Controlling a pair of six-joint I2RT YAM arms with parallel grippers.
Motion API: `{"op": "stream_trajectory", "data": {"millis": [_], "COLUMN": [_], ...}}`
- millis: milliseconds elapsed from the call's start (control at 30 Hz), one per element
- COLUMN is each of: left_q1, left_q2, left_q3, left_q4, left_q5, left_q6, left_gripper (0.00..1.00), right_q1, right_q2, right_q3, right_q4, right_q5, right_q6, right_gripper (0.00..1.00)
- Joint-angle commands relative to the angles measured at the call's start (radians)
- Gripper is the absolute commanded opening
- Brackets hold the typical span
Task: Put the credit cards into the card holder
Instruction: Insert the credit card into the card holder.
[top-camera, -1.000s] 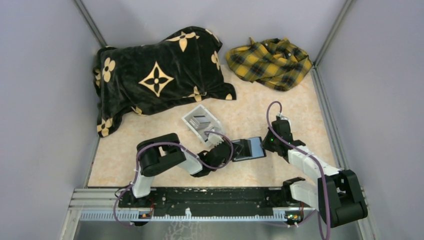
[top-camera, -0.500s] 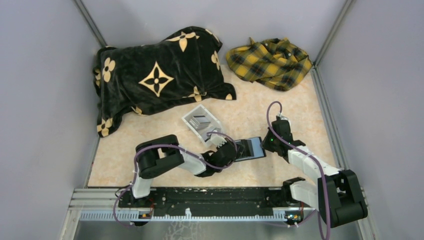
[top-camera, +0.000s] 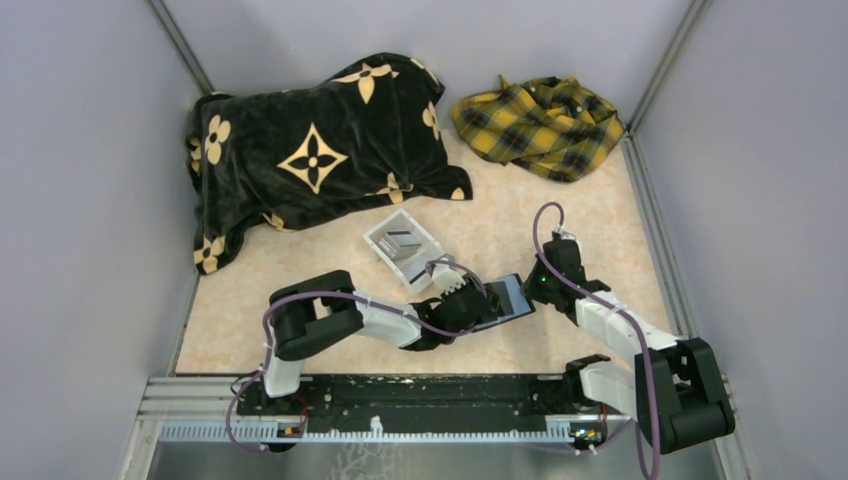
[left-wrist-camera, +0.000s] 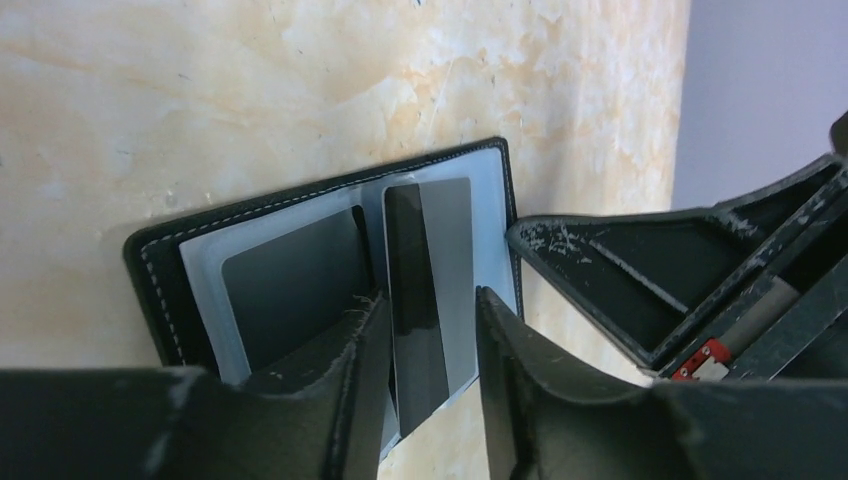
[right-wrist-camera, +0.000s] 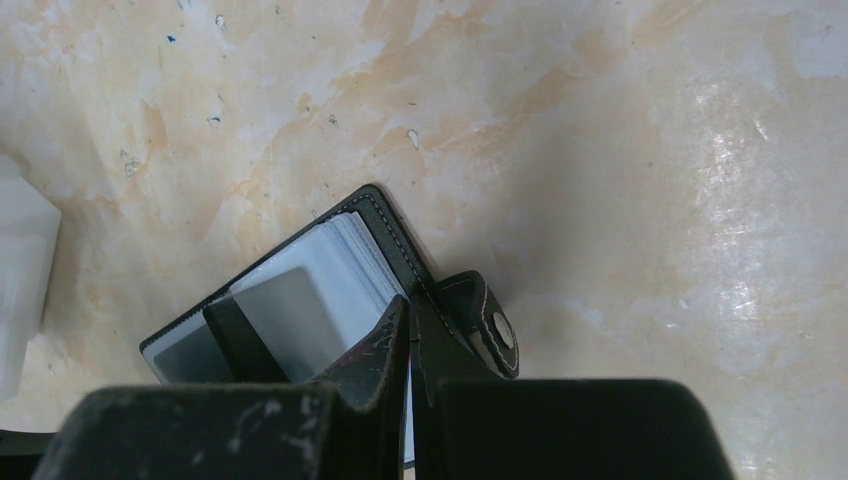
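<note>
The left tool (left-wrist-camera: 430, 295) lies low over the tabletop (left-wrist-camera: 300, 80). Its two fingers (left-wrist-camera: 350, 370) are opening, loose around a striped credit card (left-wrist-camera: 428, 260). The card is pale with a dark band down one side. Its far end sits inside the open card holder (left-wrist-camera: 165, 280), and its near end lies within the holder too.

The card holder lies flat and open directly ahead of the left tool, with a black stitched cover and pale inner sleeves. In the sleeve just left of the tool's fingers sits a grey credit card (left-wrist-camera: 290, 290), fully tucked in.

Ahead and to the right of the left tool, the right tool (right-wrist-camera: 412, 310) meets the holder from the opposite side. Its fingers are pressed together on the edge of the holder's cover. The short strap clasp (right-wrist-camera: 490, 330) with its snap lies just to the right of those fingers.

In the overhead view, a clear-white box (top-camera: 403, 245) stands near the left tool's left side, a little behind its fingertips and apart from the holder. Much farther out on that side lies a black blanket (top-camera: 310, 150) with gold flower patterns. A crumpled yellow plaid cloth (top-camera: 540, 122) lies beside the blanket, well apart from both tools.
</note>
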Motion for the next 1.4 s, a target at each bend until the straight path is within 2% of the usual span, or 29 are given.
{"op": "stream_trajectory", "data": {"millis": [0,200,500,700,1000,1167,1367], "left_q1": [-0.012,-0.012,-0.012,-0.012,-0.015,-0.020,-0.022], "left_q2": [-0.014,-0.049,-0.059,-0.081,-0.148,-0.172,-0.164], "left_q3": [-0.001,0.060,0.148,0.169,0.127,0.105,0.095], "left_q4": [-0.280,-0.416,-0.544,-0.595,-0.578,-0.541,-0.450], "left_q5": [0.037,0.013,0.019,0.027,0.012,-0.008,0.026], "left_q6": [0.038,0.088,0.175,0.194,0.203,0.281,0.441], "left_gripper": [0.46,0.53,0.56,0.56,0.50,0.41,0.17], "right_q1": [-0.007,-0.007,-0.008,-0.007,-0.008,-0.007,-0.007], "right_q2": [0.010,0.003,0.011,0.011,0.007,0.006,0.005], "right_q3": [-0.015,-0.013,-0.007,-0.007,-0.006,-0.005,-0.007], "right_q4": [0.002,-0.003,-0.001,-0.001,-0.007,-0.006,-0.004], "right_q5": [-0.018,-0.018,-0.023,-0.024,-0.023,-0.023,-0.023], "right_q6": [0.005,0.007,0.007,0.005,0.005,0.006,0.005], "right_gripper": [0.00,0.00,0.00,0.00,0.00,0.00,0.00]}}
